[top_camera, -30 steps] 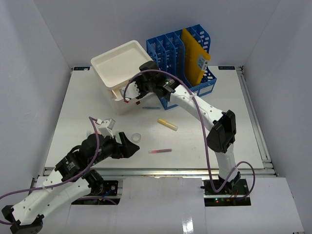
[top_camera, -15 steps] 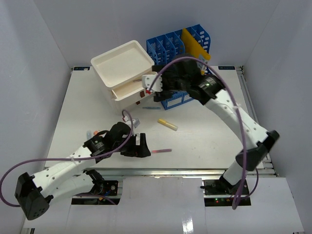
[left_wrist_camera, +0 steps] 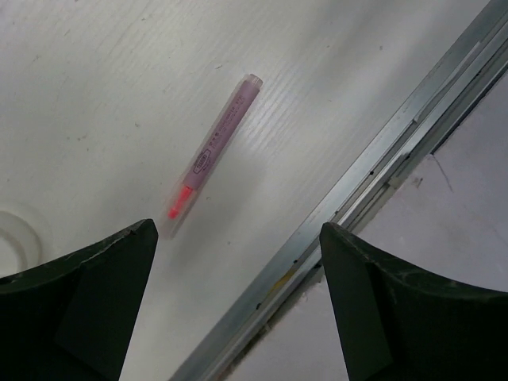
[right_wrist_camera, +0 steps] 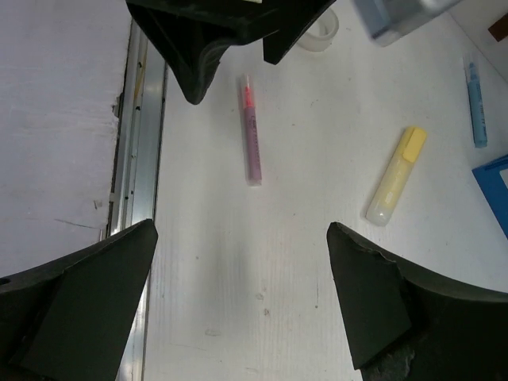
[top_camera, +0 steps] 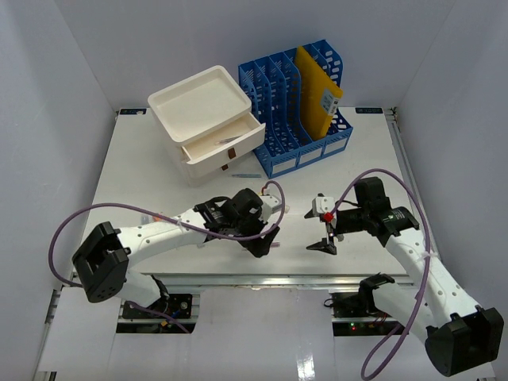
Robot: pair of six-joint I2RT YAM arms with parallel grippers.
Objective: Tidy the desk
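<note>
**White desk (top_camera: 135, 190) with loose pens, both grippers wide open**

Fills the middle of the top view as a large flat white rectangle, matte, with small dark specks and fine scuffs in the wrist views. Ends on the near side in a metal rail (top_camera: 198, 278), running along the full width just in front of the arm bases. Closed in by white walls at the left, the right and the back.

At the back edge, carries a white drawer box (top_camera: 198, 111) with one drawer pulled out. Just beside it on the right, a blue file rack (top_camera: 278, 87) holding a yellow envelope (top_camera: 317, 91). Near the front corner of the rack, a blue pen (right_wrist_camera: 475, 103).

Toward the front rail, lying flat and apart from each other: a pink pen (left_wrist_camera: 213, 155), a clear tape roll (right_wrist_camera: 321, 28) and a yellow highlighter (right_wrist_camera: 395, 176). Pink pen near the rail but not touching it.

Directly over the pink pen, the left gripper (top_camera: 262, 242), fingers spread wide, nothing between them. Facing it from the right, the right gripper (top_camera: 321, 238), spread just as wide and also empty.

Wide plain white surface on the left part, and again on the right between the rack and the rail
</note>
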